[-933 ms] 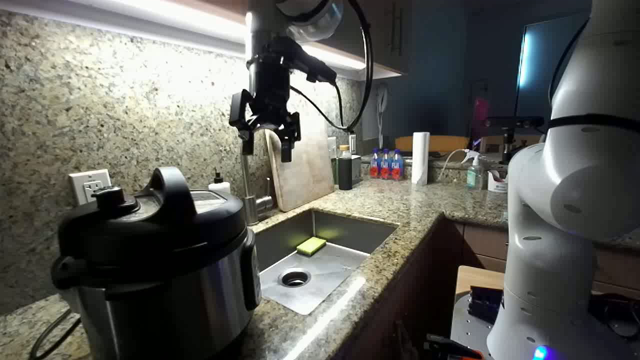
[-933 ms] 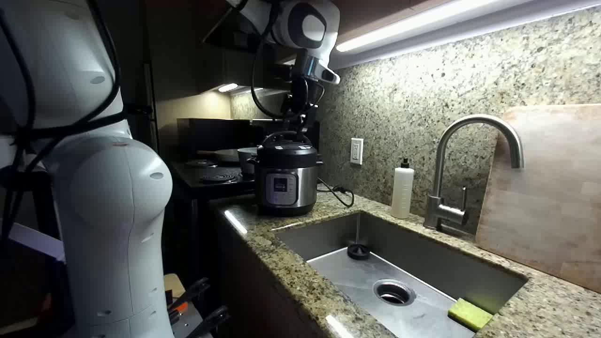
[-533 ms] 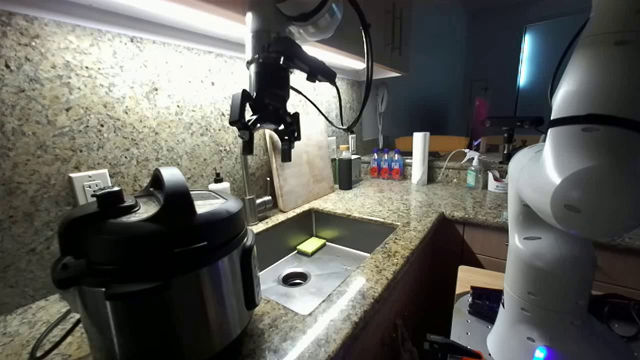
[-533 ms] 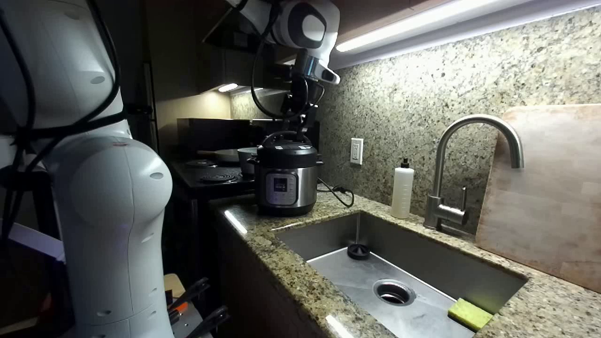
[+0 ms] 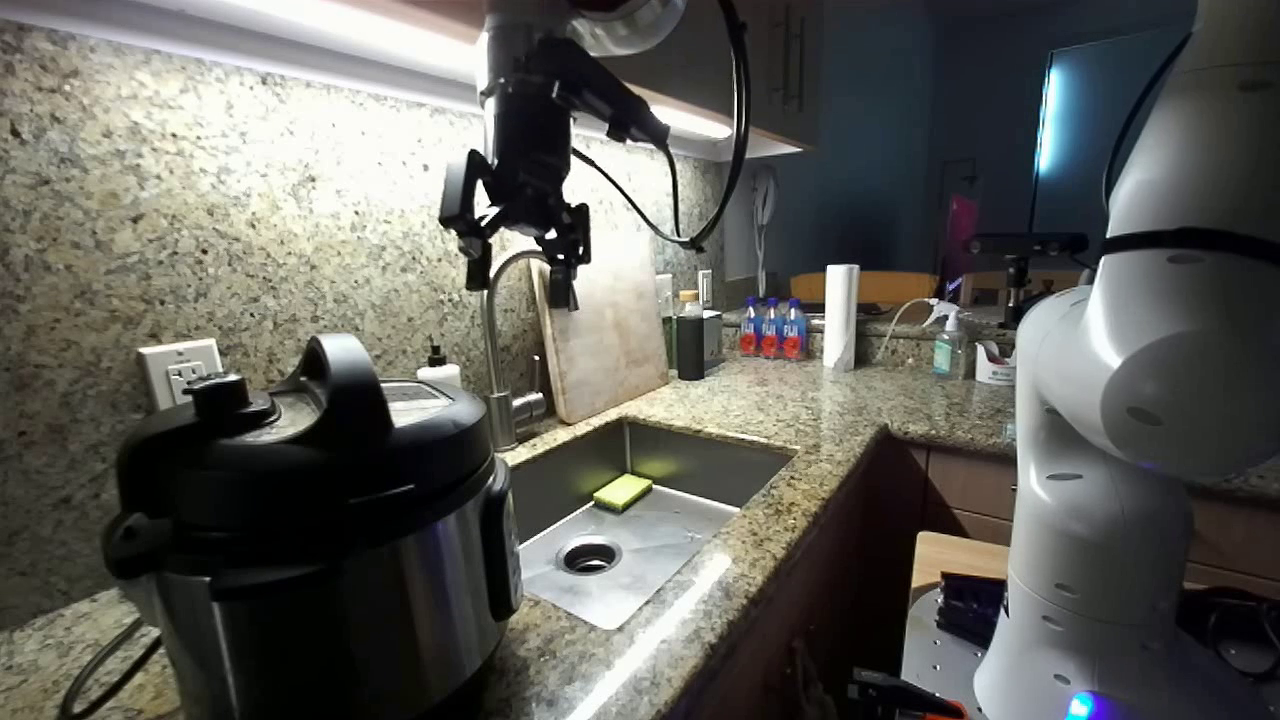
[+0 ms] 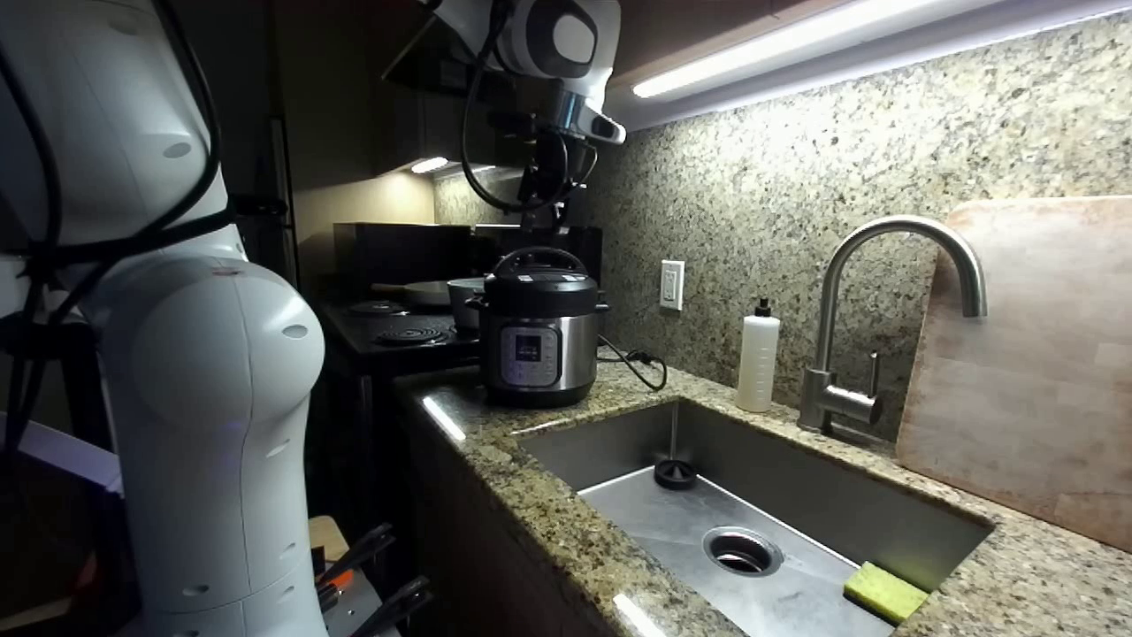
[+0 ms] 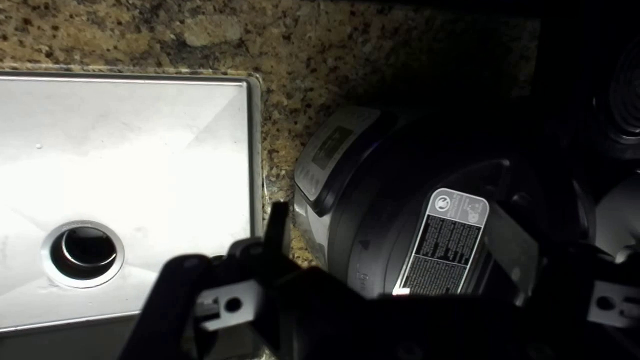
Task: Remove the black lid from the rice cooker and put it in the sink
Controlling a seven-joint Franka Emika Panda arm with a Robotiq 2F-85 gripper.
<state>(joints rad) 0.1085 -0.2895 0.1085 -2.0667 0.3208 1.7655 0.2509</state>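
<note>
Hand (image 5: pixel 520 282) raised slightly since a moment ago — jaws spread apart; black lid (image 5: pixel 300 475) lower down, seated on the rice cooker (image 6: pixel 538 358), which stands on the granite desk (image 6: pixel 535 495); sink (image 6: pixel 778 478) just beside.

The lid (image 6: pixel 541 295) tops the cooker (image 6: pixel 541 356) beside the sink (image 6: pixel 778 478).
</note>
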